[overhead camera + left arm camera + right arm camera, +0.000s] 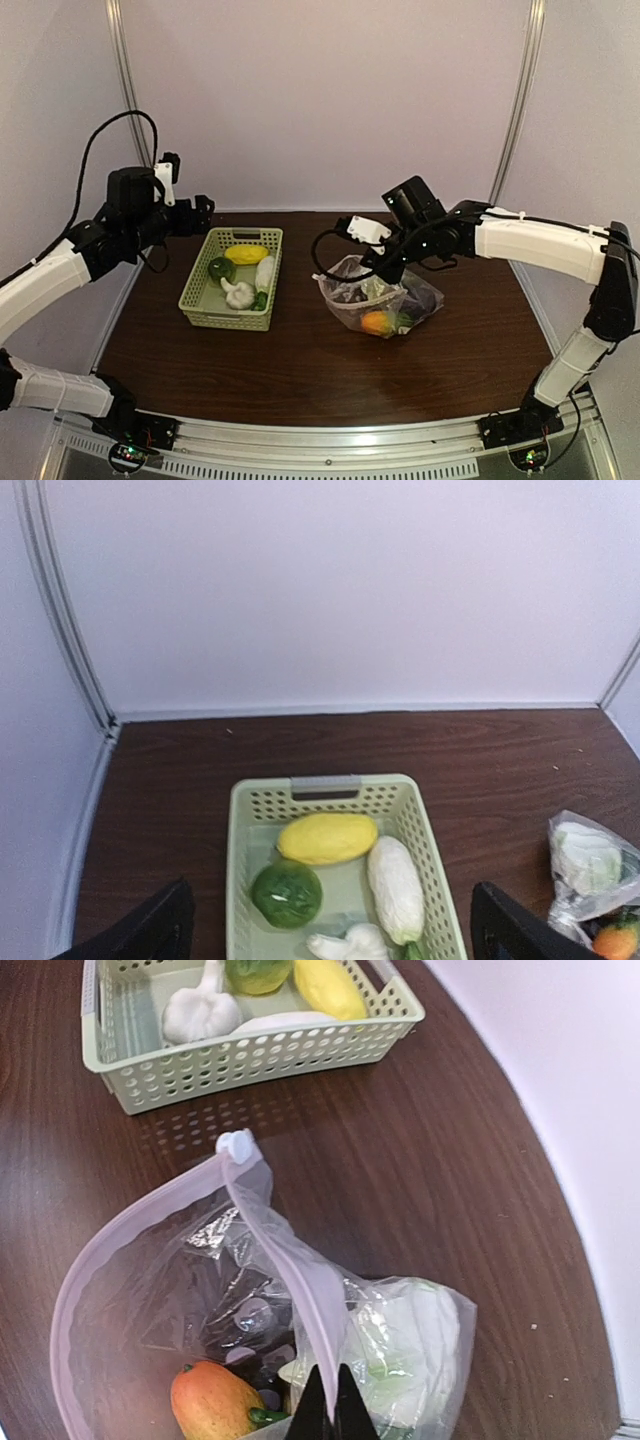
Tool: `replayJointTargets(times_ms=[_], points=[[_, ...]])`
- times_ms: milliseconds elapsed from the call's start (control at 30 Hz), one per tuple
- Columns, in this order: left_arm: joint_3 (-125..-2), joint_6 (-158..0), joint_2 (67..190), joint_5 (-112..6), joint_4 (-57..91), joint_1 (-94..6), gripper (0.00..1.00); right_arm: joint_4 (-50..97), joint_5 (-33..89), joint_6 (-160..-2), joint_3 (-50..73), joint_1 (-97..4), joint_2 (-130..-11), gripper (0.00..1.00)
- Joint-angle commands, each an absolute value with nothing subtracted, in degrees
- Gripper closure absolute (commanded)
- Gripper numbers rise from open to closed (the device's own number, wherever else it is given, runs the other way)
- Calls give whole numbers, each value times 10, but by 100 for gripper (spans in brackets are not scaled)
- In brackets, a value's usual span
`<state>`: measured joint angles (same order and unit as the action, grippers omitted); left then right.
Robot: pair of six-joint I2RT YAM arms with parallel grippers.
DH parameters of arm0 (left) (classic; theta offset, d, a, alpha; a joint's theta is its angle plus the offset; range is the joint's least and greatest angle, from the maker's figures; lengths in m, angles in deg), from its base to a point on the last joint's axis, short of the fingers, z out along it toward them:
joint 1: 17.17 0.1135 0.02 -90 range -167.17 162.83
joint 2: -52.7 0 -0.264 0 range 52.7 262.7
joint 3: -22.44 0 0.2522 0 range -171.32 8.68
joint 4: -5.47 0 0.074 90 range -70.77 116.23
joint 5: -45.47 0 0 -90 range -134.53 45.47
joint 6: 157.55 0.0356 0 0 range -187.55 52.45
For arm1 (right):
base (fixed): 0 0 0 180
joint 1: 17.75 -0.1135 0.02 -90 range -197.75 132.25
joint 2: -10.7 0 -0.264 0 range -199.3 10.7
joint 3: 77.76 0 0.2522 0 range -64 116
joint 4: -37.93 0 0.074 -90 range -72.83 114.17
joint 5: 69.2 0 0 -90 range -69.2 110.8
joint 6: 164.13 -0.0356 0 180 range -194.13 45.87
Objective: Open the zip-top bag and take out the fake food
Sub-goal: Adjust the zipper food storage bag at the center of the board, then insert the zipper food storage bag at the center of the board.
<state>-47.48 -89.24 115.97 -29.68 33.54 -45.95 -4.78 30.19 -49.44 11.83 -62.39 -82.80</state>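
**Bag mouth open, right hand pinching the rim**

We find the zip-top bag (375, 295) between the bench's middle and its right edge, mouth gaping, with the right hand (325, 1405) clenched on its pale zip strip (290, 1270). The left hand (203, 213) hangs released and empty above the basket (200, 300) toward the left edge. We judge the film thin, limp and slippery (it would crumple, not stand), so the stiffer strip is the place to hold. The fake food (215, 1400) inside looks light, hard and smooth.

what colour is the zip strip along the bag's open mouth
Pale pinkish-lilac. The zip strip shows best in the right wrist view.
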Motion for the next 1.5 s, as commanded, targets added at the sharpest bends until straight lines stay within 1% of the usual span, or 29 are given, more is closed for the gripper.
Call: replayJointTargets(times_ms=[0, 67, 133, 167, 233, 267, 333, 433, 467, 533, 600, 700, 800, 1000, 1167, 1300, 1367, 1467], points=[[-513, -773, 1201, -153, 297, -460, 3, -86, 219, -452, 182, -614, -783, 100], [-531, -781, 1231, -168, 292, -459, 3, -111, 211, -440, 218, -610, -783, 100], [-544, -775, 1238, -235, 277, -459, 3, -123, 196, -432, 245, -606, -785, 100], [-544, -769, 1234, -289, 259, -459, 4, -129, 192, -432, 260, -605, -785, 100], [-527, -753, 1215, -409, 191, -460, 19, -145, 193, -439, 294, -605, -789, 100], [-522, -757, 1210, -461, 152, -461, 23, -159, 198, -444, 315, -605, -792, 100], [-538, -761, 1214, -558, 139, -461, 30, -174, 206, -454, 353, -605, -796, 100], [-580, -766, 1243, -711, 145, -463, 36, -179, 223, -459, 364, -605, -803, 100], [-588, -772, 1255, -745, 153, -465, 38, -179, 224, -460, 361, -604, -806, 100], [-622, -785, 1286, -798, 177, -472, 45, -176, 231, -464, 354, -604, -815, 100], [-637, -814, 1314, -819, 189, -484, 51, -175, 249, -475, 351, -603, -823, 100], [-633, -845, 1333, -835, 171, -516, 55, -167, 285, -507, 353, -601, -838, 100], [-627, -848, 1343, -838, 155, -556, 55, -169, 322, -537, 368, -600, -859, 100], [-579, -928, 1344, -851, 65, -592, 66, -185, 409, -593, 434, -600, -908, 100], [-591, -950, 1369, -862, 72, -611, 67, -183, 458, -640, 481, -600, -960, 100], [-604, -987, 1410, -810, 110, -612, 66, -193, 494, -675, 527, -600, -995, 100], [-625, -1003, 1439, -778, 142, -612, 66, -185, 499, -693, 528, -600, -1002, 100], [-656, -1023, 1478, -729, 196, -612, 69, -178, 484, -710, 519, -600, -1009, 100]])
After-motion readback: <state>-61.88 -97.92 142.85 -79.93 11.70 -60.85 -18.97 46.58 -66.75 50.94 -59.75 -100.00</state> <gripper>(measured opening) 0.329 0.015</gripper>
